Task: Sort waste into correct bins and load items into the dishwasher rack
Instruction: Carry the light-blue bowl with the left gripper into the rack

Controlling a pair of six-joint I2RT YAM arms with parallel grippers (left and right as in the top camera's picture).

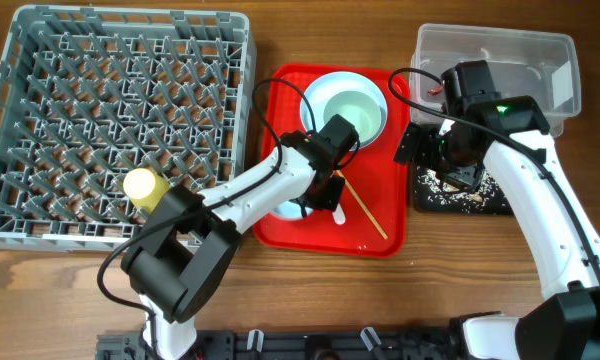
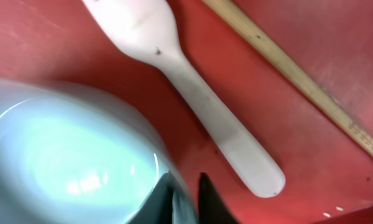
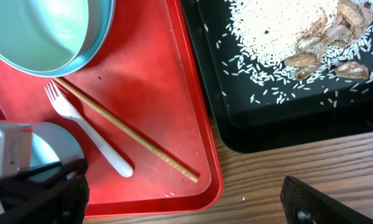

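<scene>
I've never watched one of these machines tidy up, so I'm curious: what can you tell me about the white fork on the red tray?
The white fork looks like matte plastic, with short tines and a rounded handle end, and a dark speck near its neck. It lies flat on the red tray, close alongside the wooden chopstick, with the pale blue bowl just beside it. Nothing grips it.

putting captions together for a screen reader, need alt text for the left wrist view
The left gripper is shut on the rim of a pale blue bowl at the bottom of the frame. Beside it on the red tray lie a white plastic fork and, further right, a thin wooden chopstick.
</scene>
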